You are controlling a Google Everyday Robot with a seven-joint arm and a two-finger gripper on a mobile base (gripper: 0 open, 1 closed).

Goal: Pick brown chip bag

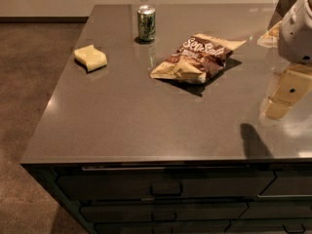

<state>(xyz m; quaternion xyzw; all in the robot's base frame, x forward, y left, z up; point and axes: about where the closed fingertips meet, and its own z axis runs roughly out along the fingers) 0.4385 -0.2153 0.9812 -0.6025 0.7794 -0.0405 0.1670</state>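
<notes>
The camera view looks down across a dark grey countertop (146, 126) with drawer fronts (165, 186) beneath its near edge. The gripper (277, 109) hangs at the right side of the view, a cream-coloured piece slanting down and to the left from the robot's white arm housing (298, 28), which the right border cuts off. It is above the right part of the countertop, and a dark shadow (253, 141) lies on the surface below and to its left. From this angle it reads as a single pale shape, so I cannot tell whether it is spread or pressed together. It touches none of the objects on the countertop.

The brown chip bag (197, 58) lies flat near the middle of the countertop, well apart from the gripper and to its left. The bag is crinkled, with pale ends and white "Sea Salt" script across it (the smaller print is too blurred to read).

A green drink can (146, 23) stands upright near the bag, behind it and to the left. A pale yellow folded sponge (90, 57) lies further left, near the countertop's left edge.

At the far right, a pale object (269, 34) is partly hidden behind the arm housing and hard to make out.
</notes>
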